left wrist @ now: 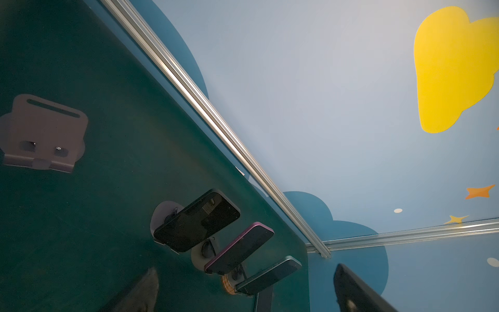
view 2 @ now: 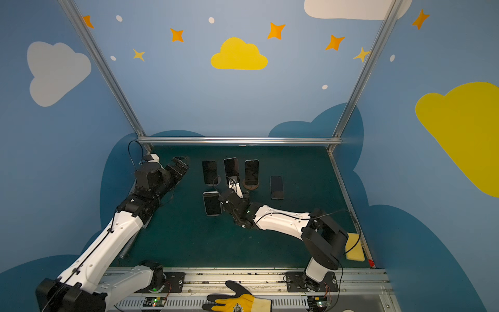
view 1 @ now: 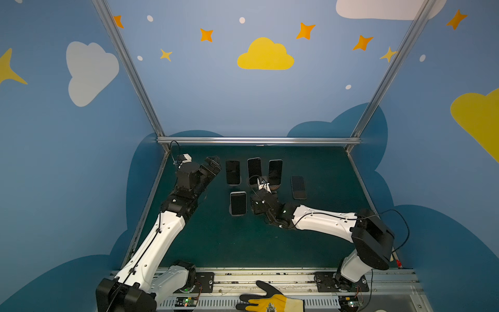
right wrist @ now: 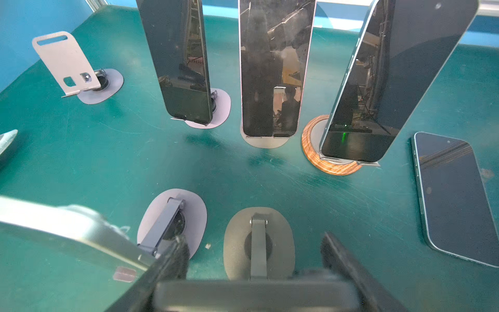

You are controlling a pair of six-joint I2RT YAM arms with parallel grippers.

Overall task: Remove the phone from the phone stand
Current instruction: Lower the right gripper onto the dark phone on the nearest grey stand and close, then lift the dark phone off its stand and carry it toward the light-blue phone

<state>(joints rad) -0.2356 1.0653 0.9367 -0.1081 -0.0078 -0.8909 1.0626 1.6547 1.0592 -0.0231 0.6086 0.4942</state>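
Observation:
A dark phone (right wrist: 256,295) shows edge-on in the right wrist view. My right gripper (right wrist: 253,239) is shut on it, one finger (right wrist: 176,256) at each end. Under it stands its phone stand (right wrist: 237,243), an olive-grey oval base with a hinged arm. In both top views my right gripper (view 1: 260,201) (view 2: 232,201) sits low in the front row and hides that phone. My left gripper (view 1: 213,162) (view 2: 179,163) hangs open at the back left with nothing between its fingers (left wrist: 356,291).
Three phones lean on stands in the back row (view 1: 232,172) (view 1: 254,168) (view 1: 275,170). A silver-edged phone (view 1: 238,204) stands just left of my right gripper. Another phone (view 1: 298,187) lies flat at the right. An empty stand (right wrist: 64,62) is at the back left. A work glove (view 1: 270,299) rests at the front rail.

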